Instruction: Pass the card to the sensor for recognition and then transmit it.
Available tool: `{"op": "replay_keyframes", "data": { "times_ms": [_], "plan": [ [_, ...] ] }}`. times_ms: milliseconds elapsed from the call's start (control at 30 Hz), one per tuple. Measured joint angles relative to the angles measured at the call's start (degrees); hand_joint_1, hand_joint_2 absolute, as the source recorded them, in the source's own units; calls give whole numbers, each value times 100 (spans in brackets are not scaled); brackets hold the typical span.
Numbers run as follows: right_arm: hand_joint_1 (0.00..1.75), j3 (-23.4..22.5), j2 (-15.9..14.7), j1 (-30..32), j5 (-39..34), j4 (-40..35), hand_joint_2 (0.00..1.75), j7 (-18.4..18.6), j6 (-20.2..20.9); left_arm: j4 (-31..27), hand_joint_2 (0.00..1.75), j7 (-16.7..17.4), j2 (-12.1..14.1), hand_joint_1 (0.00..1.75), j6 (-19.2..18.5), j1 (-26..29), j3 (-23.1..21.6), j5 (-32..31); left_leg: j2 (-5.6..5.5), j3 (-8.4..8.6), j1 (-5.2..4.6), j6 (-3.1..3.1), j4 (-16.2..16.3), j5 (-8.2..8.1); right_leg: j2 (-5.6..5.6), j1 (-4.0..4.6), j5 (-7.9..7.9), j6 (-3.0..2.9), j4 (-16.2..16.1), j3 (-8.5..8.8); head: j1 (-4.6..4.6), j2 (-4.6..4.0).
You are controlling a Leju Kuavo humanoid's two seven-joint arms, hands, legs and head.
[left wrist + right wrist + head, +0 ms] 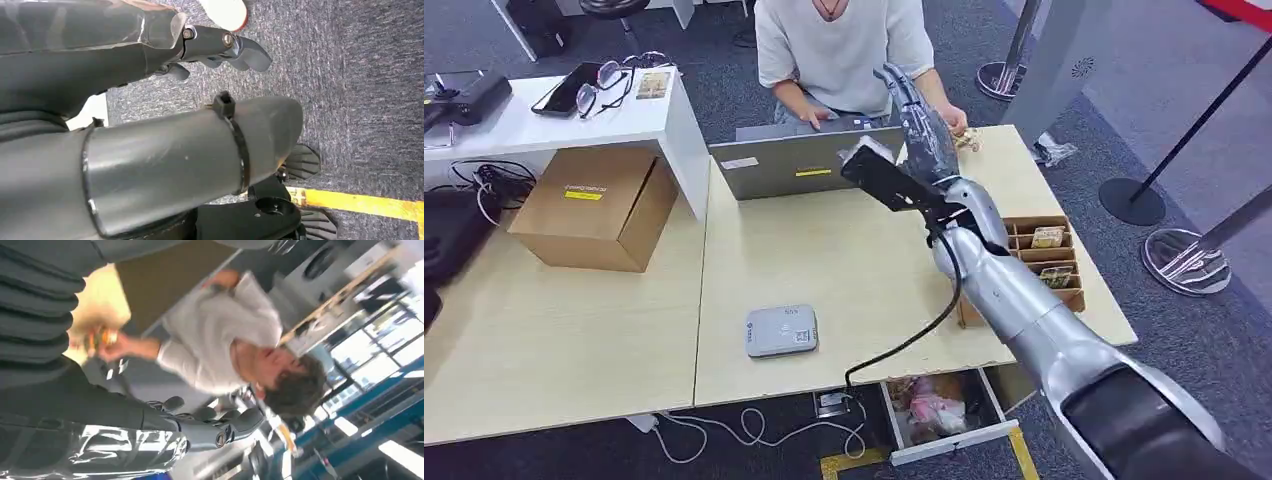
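Right hand was raised upper centre, fingers apart, holding nothing. Card sat in person's hand just right of it. Flat grey sensor lay lower centre on wooden table. Left hand hung loose, holding nothing.

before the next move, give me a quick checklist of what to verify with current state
1. Right hand at the person across the table: ok, raised past the grey laptop.
2. Card in right hand: no; the fingers look empty.
3. Person has the card: ok, their hand holds something small and orange, blurred.
4. Flat grey sensor box: ok, nothing lying on it.
5. Left hand: ok, hanging empty over the carpet.
6. Wooden card rack: ok, cards remain.
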Motion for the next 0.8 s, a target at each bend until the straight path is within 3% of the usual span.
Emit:
{"op": "replay_keyframes", "data": {
  "times_ms": [133, 233, 533, 800],
  "plan": [
    [0, -219, -96, 738, -1051, -935, 0, -223, 393, -4, 0, -48, 2, 0, -35, 8, 0, -39, 0, 0, 0, 4, 0, -3, -1, 0, 0, 1, -2, 0, 0, 0],
    [0, -375, -114, 1404, -1500, -1657, 0, -321, 456, -7, 0, -48, 2, 0, -46, 13, 0, -46, 0, -2, 1, 3, -1, -6, -3, 0, -3, 1, -2, 0, 0, 0],
    [0, -660, -68, 2979, -1758, -3049, 0, -363, 323, -9, 0, 11, 9, 0, -85, 15, 0, -144, 0, -4, 1, 1, -4, -9, -4, -1, -5, 0, -2, 0, -2, 0],
    [0, -811, 74, 3776, -1723, -3816, 0, -352, 349, -13, 0, 149, 18, 0, -96, 0, 0, -168, 1, -2, 1, 1, -4, -9, -2, 0, -4, 0, -2, 0, -2, 0]
  ]
}}
